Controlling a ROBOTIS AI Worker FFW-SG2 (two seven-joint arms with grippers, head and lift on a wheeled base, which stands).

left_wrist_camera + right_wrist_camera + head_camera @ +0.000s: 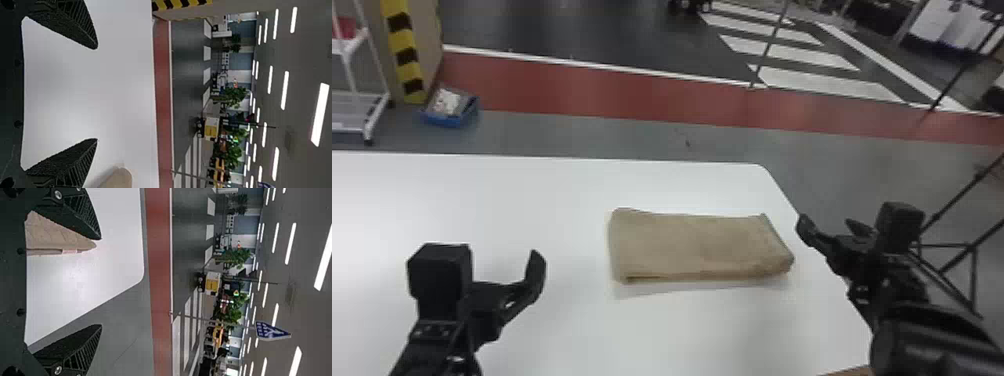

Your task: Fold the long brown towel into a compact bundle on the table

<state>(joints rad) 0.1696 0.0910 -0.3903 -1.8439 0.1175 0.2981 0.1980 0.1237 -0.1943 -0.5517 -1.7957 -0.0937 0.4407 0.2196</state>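
Note:
The brown towel [699,245] lies folded into a flat, layered rectangle on the white table [557,200], near its right side. To its left, my left gripper [504,272] stands open over the table. Off the towel's right end, by the table's right edge, is my right gripper [832,230], also open. In the left wrist view, a rounded corner of the towel [118,179] shows beside the open left gripper [97,94]. The right wrist view has the towel's end [58,237] partly behind one finger of the open right gripper [101,282]; nothing is between the fingertips.
Beyond the table's far edge, a blue bin [449,107] sits on the floor near a white rack [354,75] and a yellow-and-black striped post [404,50]. Thin black stand legs [967,250] are on the floor to the right of the table.

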